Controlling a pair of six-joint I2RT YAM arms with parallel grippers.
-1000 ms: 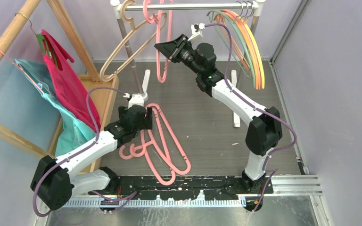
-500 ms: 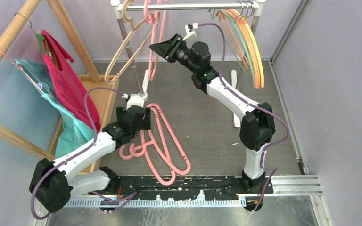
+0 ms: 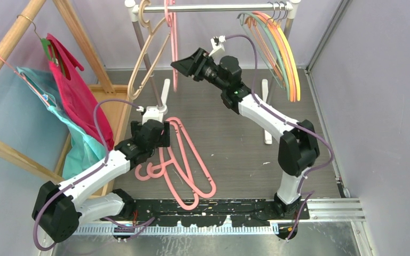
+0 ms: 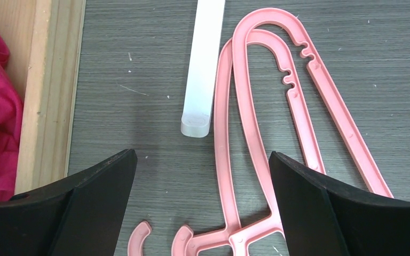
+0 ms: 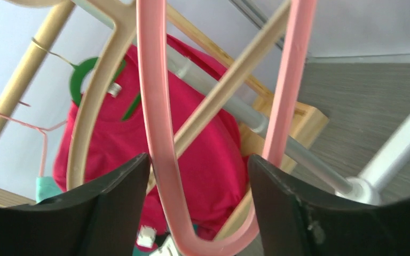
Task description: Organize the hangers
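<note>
Hanging on the metal rail (image 3: 219, 7), the thick pink plastic hanger (image 5: 157, 133) has its lower loop between the fingers of your right pincer (image 5: 197, 160), which are spread and not pinching it. Your left pincer (image 4: 202, 157) hovers spread above two pink plastic hangers (image 4: 300, 114) lying flat on the table (image 4: 139, 69). Rail count: one pink, one beige plastic hanger (image 3: 139, 69), and thin coloured hangers (image 3: 288, 58) too overlapped to count.

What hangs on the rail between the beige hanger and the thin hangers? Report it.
One pink hanger, close by the beige hanger; from there to the thin hangers the rail is bare. The top view shows it.
</note>
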